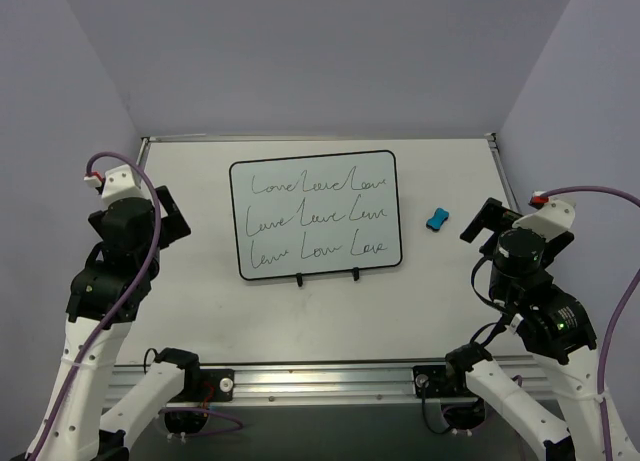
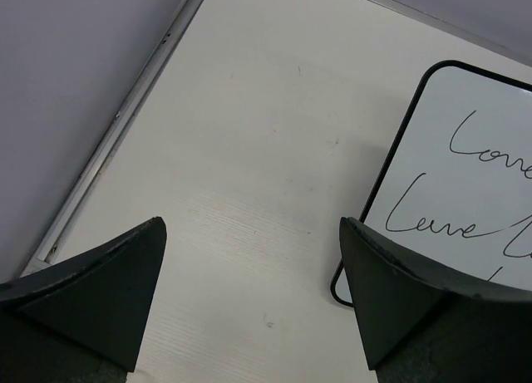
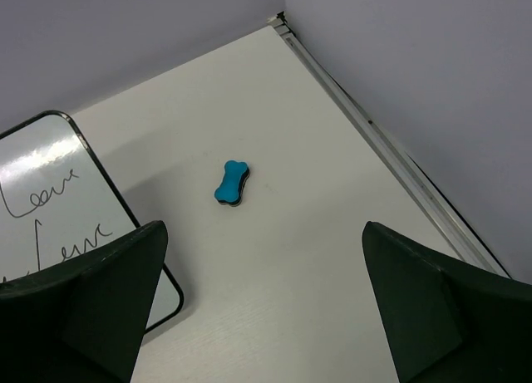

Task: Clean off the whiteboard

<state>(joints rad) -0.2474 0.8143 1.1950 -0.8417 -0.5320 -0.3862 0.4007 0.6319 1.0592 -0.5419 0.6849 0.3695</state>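
A white table [image 1: 200,311] carries the whiteboard [image 1: 315,203] and blue eraser [image 1: 436,219].

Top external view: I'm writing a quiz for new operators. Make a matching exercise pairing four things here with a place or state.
Things:
1. whiteboard
2. eraser
3. left hand
4. right hand

Place or state:
A. blue, lying right of the whiteboard
B. open, beside the whiteboard's left edge
C. covered in cursive writing
D. open, closest to the eraser

Pairs: 1-C, 2-A, 3-B, 4-D
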